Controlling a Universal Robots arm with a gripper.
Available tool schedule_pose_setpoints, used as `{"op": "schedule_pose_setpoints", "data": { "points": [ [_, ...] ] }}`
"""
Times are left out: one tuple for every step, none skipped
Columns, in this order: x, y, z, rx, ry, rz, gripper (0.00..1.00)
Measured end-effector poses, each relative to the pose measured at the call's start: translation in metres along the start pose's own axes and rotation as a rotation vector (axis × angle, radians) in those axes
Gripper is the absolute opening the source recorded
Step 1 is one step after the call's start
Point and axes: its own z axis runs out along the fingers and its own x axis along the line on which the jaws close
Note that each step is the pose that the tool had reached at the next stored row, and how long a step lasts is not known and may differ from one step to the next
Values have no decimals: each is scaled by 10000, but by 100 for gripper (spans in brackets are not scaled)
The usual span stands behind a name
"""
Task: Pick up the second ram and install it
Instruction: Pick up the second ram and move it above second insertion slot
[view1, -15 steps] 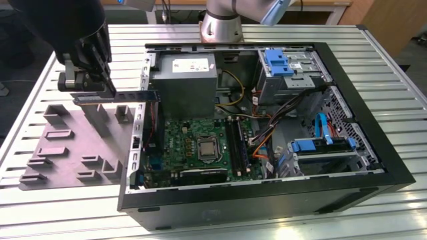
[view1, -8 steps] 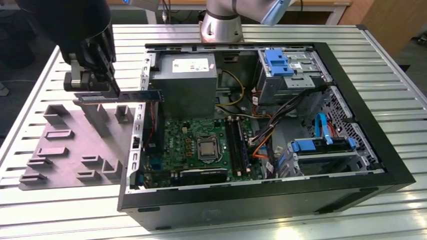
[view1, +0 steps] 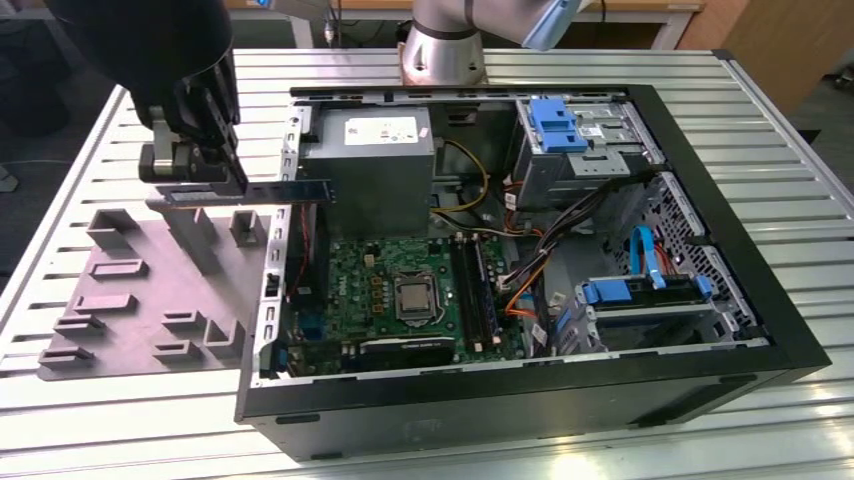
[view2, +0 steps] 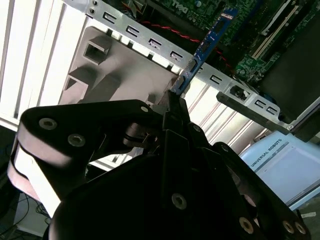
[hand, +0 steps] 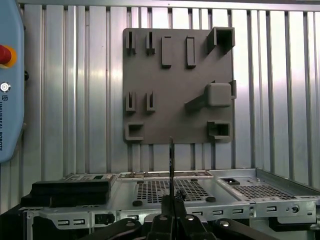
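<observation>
Operator: Gripper state, closest to the lens?

Observer: Pressed together on the second ram. In both wrist views the black fingers pinch the stick near the middle of its length, and part of it juts out on either side of them.

Operator: Where is the stick?

Observer: In the air, touching nothing but the fingers. In the exterior view the gripper hangs at the exterior view's left of the computer case. The second ram is held level, standing on its long edge. One end reaches just past the case's side wall, near the power supply.

Operator: What lies under it?

Observer: The edge of the light grey moulded tray, which sits just beside the case on the slatted metal table. In the first wrist view the stick shows edge-on as a thin dark line between the case rim and the tray.

Operator: And farther in?

Observer: The motherboard lies on the case floor. Its black memory slots run beside the CPU socket, well apart from the stick.
</observation>
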Motion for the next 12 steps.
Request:
{"op": "schedule_pose_setpoints", "data": {
  "points": [
    [0,-6,0,0,0,0,12],
    [0,-12,0,0,0,0,12],
    [0,-18,-1,0,0,0,12],
    [-1,-23,-1,0,0,0,12],
    [-1,-29,-1,0,0,0,12],
    [-1,-34,-1,0,0,0,12],
    [-1,-40,0,0,-1,0,12],
    [-1,-46,-1,0,0,0,12],
    [-1,-51,-1,0,0,0,12],
    [-2,-57,-1,0,-1,0,12],
    [-2,-62,-1,0,0,0,12],
    [-2,-69,-2,0,0,0,12]
  ]
}}
